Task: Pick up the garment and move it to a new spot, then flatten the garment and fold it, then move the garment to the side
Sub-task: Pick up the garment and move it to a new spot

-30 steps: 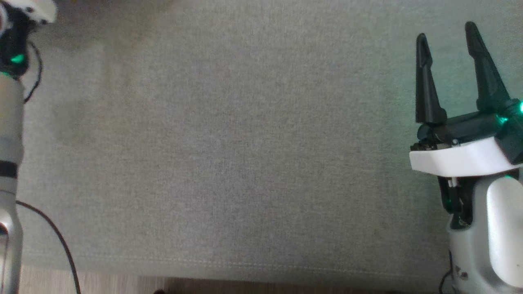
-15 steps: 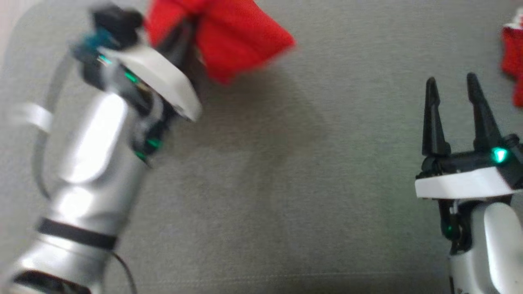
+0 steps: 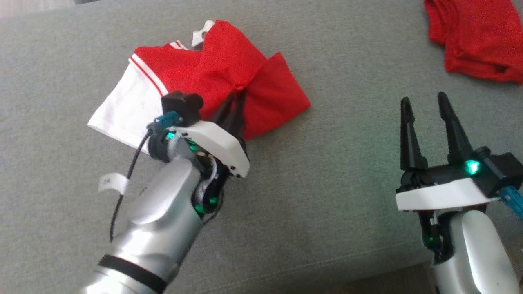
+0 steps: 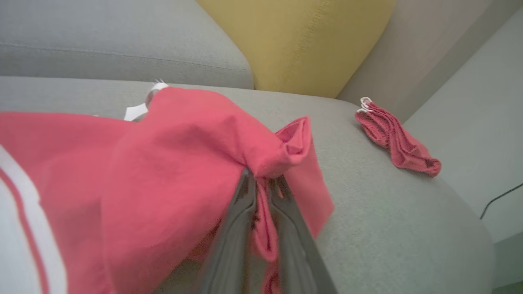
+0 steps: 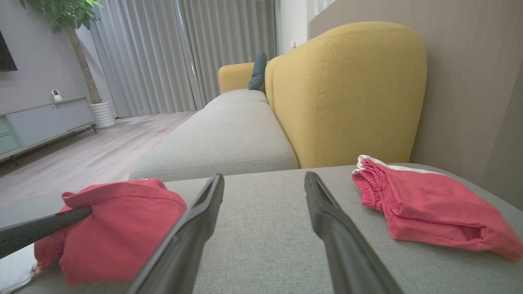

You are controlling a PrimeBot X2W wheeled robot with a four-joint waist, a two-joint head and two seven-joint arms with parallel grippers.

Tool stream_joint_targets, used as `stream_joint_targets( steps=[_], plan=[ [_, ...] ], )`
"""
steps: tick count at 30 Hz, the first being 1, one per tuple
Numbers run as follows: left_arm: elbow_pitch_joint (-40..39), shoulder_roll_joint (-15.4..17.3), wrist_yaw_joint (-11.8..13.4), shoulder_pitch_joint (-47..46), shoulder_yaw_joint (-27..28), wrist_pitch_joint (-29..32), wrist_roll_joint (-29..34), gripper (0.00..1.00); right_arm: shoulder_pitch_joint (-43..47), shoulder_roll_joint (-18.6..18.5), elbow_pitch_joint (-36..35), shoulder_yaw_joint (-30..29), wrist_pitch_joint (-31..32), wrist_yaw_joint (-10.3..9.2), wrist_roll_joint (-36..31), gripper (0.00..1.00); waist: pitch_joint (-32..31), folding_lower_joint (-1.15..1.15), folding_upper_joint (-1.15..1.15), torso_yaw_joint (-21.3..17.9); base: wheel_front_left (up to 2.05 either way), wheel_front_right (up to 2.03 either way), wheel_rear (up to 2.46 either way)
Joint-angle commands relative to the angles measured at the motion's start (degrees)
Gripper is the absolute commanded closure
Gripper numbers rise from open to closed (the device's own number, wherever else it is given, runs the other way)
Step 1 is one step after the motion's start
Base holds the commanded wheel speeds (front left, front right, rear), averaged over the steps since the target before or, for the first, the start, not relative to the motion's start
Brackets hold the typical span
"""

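1. The garment (image 3: 229,69), red with a white panel, lay bunched on the grey cushion (image 3: 327,183) toward eleven o'clock.
2. The left gripper (image 3: 238,100) was clamped on a gathered red fold near its middle.
3. The right gripper (image 3: 423,100), at four o'clock, stood empty, jaws apart.
4. The cloth looked light and limp; corners or hems would probably spread it better than a mid-fold pinch.

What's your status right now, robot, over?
Left tool shut on red-and-white garment, bunched on grey cushion. Right tool open, empty. Second red garment lying apart, far right.
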Motion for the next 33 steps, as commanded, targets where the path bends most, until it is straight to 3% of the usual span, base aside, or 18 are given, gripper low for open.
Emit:
stream_joint_targets(
  steps=[1, 6, 7, 8, 9, 14, 19, 25, 33],
  plan=[
    [-2.00, 0.32, 0.42, -0.80, 0.49, -0.82, -1.69, 1.00, -1.34, -0.11, -1.52, 1.65, -0.63, 0.37, 0.38, 0.00, -0.04, 0.00, 0.00, -0.79, 0.00, 0.00, 0.00],
    [-4.83, 0.28, 2.70, 0.43, -6.28, -2.51, -8.03, 1.00, -1.10, -0.11, -0.02, 2.60, -1.03, 0.37, 0.77, 0.00, -1.25, 0.00, 0.00, -0.99, 0.00, 0.00, 0.00],
    [-5.07, 0.28, 3.24, 0.66, -7.57, -2.64, -9.19, 0.85, -1.13, -0.11, 0.26, 2.78, -1.05, 0.37, 0.84, 0.00, -1.49, 0.00, 0.00, -0.96, 0.00, 0.00, 0.00],
    [-5.15, 0.27, 3.68, 0.74, -8.81, -2.79, -10.07, 0.58, -1.17, -0.11, 0.55, 2.89, -1.08, 0.37, 0.89, 0.00, -1.75, 0.00, 0.00, -0.88, 0.00, 0.00, 0.00],
    [-5.06, 0.27, 4.14, 0.66, -9.99, -3.01, -10.50, 0.02, -1.19, -0.11, 0.79, 2.98, -1.10, 0.37, 0.91, 0.00, -1.97, 0.00, 0.00, -0.75, 0.00, 0.00, 0.00],
    [-3.73, 0.27, 5.26, -0.12, -14.75, -4.39, -9.53, 0.00, -0.86, -0.11, 1.70, 2.54, -1.16, 0.37, 0.68, 0.00, -3.56, 0.00, 0.00, 0.83, 0.00, 0.00, 0.00],
    [-3.88, 0.39, 5.23, 0.52, -15.38, -5.00, -6.55, 0.00, -0.33, -0.11, 2.10, 1.57, -1.11, 0.37, 0.32, 0.00, -5.61, 0.00, 0.00, 2.99, 0.00, 0.00, 0.00],
    [-9.50, 2.62, 5.72, 4.22, -12.33, -5.12, -3.32, 0.00, 0.86, -0.11, 2.34, 0.89, -0.71, 0.37, -0.07, 0.00, -8.85, 0.00, 0.00, 5.60, 0.00, 0.00, 0.00],
    [-18.68, 7.64, 8.54, 12.35, -5.38, -5.14, 1.41, 0.00, 3.02, -0.11, 3.07, 0.00, -0.85, 0.37, -0.57, 0.00, -12.98, 0.00, 0.00, 8.47, 0.00, 0.00, 0.00]
  ],
)
